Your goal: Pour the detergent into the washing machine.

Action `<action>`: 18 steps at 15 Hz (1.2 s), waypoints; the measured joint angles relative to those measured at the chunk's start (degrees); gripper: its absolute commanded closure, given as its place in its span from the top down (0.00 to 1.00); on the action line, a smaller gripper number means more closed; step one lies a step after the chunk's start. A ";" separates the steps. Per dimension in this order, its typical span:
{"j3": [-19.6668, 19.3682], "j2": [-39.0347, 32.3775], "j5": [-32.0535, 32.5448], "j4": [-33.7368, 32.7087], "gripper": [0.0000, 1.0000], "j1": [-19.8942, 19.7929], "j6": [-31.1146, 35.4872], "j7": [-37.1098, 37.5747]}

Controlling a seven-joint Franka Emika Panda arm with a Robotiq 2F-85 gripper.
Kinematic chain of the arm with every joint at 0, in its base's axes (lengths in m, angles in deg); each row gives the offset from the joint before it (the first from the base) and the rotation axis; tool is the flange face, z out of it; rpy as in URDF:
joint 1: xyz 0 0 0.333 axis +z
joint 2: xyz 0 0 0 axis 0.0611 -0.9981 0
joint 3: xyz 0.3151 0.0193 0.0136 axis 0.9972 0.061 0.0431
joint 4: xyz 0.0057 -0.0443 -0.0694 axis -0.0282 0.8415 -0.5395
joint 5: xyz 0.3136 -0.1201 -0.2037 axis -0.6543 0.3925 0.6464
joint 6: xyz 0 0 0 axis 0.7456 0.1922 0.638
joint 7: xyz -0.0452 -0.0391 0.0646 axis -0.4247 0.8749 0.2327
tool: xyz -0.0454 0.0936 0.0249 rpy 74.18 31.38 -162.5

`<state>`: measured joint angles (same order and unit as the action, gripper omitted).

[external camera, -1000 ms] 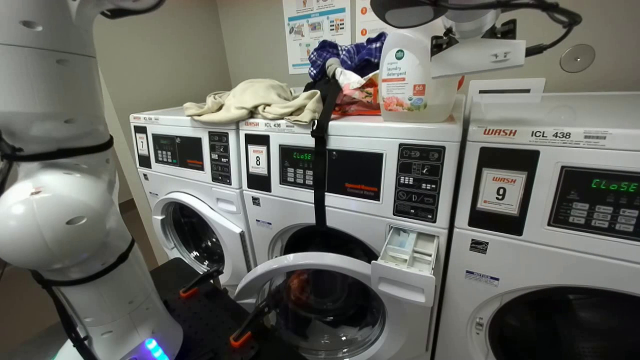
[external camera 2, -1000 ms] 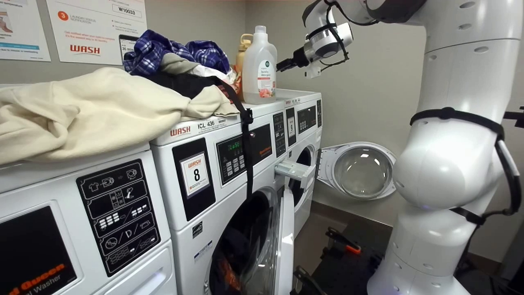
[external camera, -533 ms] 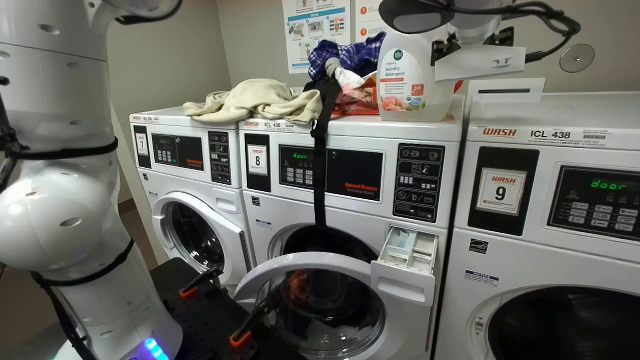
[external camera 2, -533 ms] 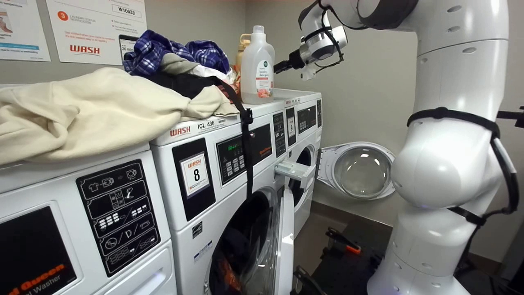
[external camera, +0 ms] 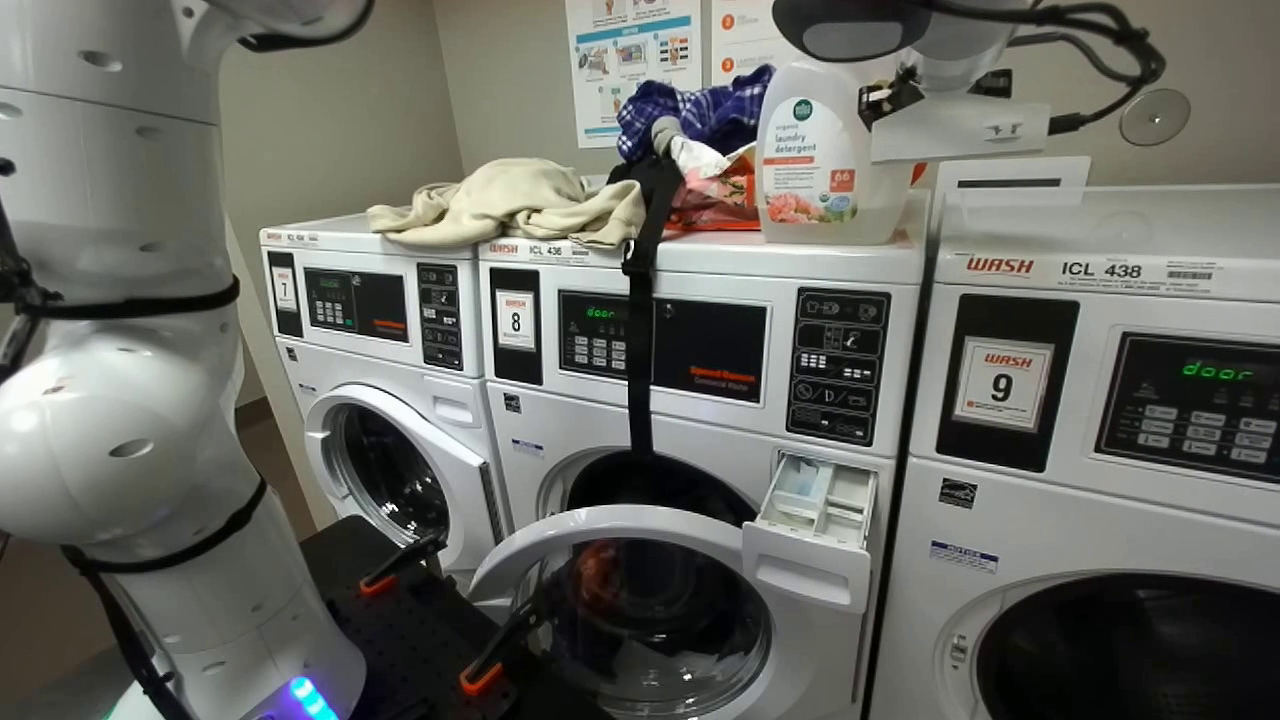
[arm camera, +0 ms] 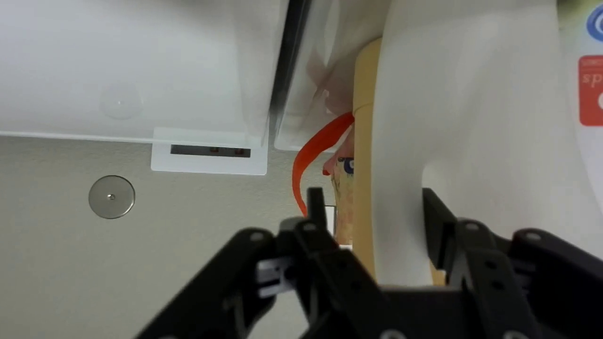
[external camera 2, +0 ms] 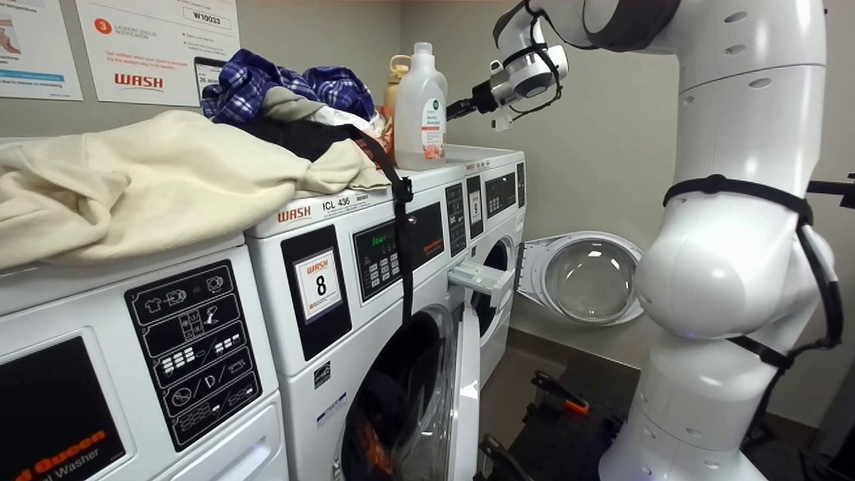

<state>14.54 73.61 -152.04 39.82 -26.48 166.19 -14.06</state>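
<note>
The detergent, a translucent white jug (external camera: 810,170) with a flowered label, stands upright on top of the washing machine (external camera: 715,425), number 8. That machine's porthole door (external camera: 625,518) hangs open and its dispenser drawer (external camera: 806,568) is pulled out. In both exterior views my gripper (external camera 2: 452,110) meets the jug's handle side. In the wrist view the jug's handle (arm camera: 398,188) runs between the fingers of my partly open gripper (arm camera: 372,202). One finger (arm camera: 435,230) touches or nearly touches the handle's inner edge; a gap separates the opposite finger (arm camera: 316,207) from it. The drum's inside is mostly hidden.
Behind the jug stands a yellow bottle (external camera 2: 392,90) with a red bag. Plaid clothes (external camera: 690,115) and a cream cloth (external camera: 520,195) are heaped beside it. A black strap (external camera: 640,340) hangs over the front. Machine 9 (external camera: 935,500) adjoins; clamps (external camera: 483,680) sit on the black table.
My gripper's jaws have come closer together around the handle. The jug has shifted slightly and its label has turned a little. The arm has leaned slightly towards the machines.
</note>
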 measured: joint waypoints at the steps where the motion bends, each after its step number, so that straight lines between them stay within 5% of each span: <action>1: 0.00 -0.13 -0.26 -0.15 0.12 -0.28 -1.20 0.00; 18: -0.88 0.14 -2.01 -3.02 0.11 -3.03 -5.97 0.58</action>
<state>13.66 73.76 -154.05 36.79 -29.51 160.22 -13.48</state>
